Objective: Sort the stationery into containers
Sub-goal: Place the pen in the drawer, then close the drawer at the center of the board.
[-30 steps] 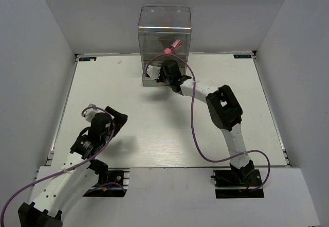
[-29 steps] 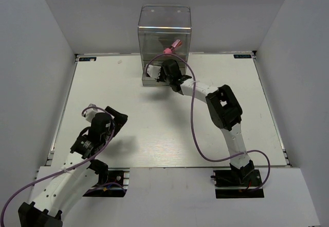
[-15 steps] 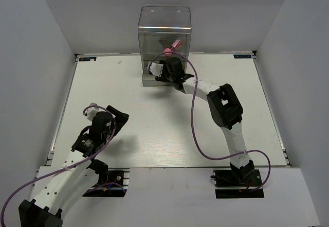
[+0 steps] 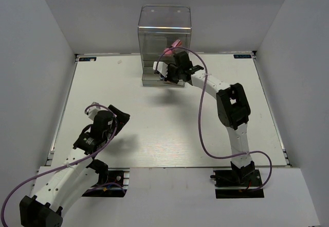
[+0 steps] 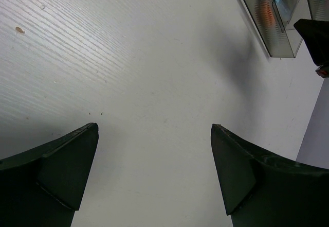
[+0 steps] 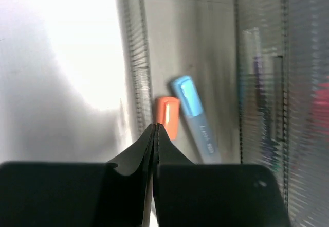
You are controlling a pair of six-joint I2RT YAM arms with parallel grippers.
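A: Right gripper [image 6: 156,128]?
B: Fingers pinched flat together, nothing between them. Tips are right at the front wall of the drawer box [image 4: 164,31]; can't tell if they touch it.
A: Stationery?
B: Orange-capped marker [image 6: 167,116] and blue-capped marker [image 6: 192,115] lie side by side inside a drawer, behind the clear wall. The orange one is just past the closed tips, the blue just right of it in the wrist view. Pink piece [image 4: 172,45] is higher in the box, which drawer I can't tell.
A: Left gripper [image 5: 154,134]?
B: Jaws spread wide, holding nothing, over the table [image 5: 128,57], well apart from the box.
A: Handling?
B: Markers look light, stiff, smooth plastic, and round barrels likely roll or slip. I'd pinch across mid-barrel. The drawer probably slides easily, so take it by the front lip. The wall sits between claw and markers, so no direct grab from here.
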